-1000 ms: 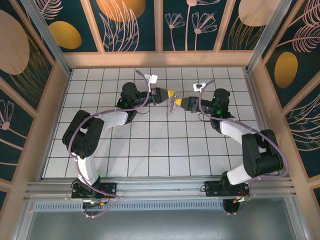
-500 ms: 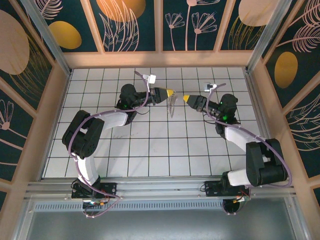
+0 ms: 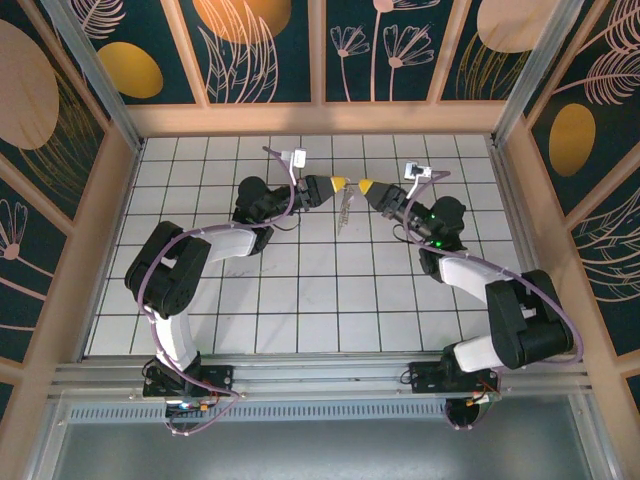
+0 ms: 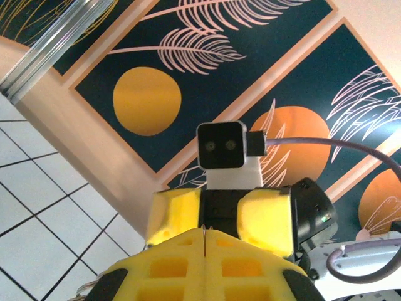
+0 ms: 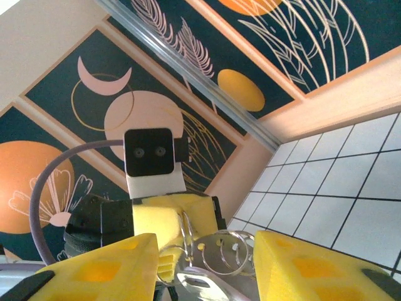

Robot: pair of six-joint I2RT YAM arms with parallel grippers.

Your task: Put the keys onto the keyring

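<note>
My right gripper (image 5: 202,257) and left gripper (image 4: 205,241) have fingers of matt, faintly grainy yellow plastic with moulded recesses. Between them the keyring (image 5: 229,254) is thin, polished metal wire that glints, and the keys (image 5: 203,277) look smooth and pale with a dull sheen, metal or plastic I cannot tell. The table (image 3: 300,300) is smooth white tile with a slight sheen, the walls (image 3: 270,50) are matt printed panels in pale wood frames (image 3: 320,117), the rail (image 3: 320,378) is brushed metal, and my cables (image 4: 326,143) wear smooth purple plastic sheathing.
</note>
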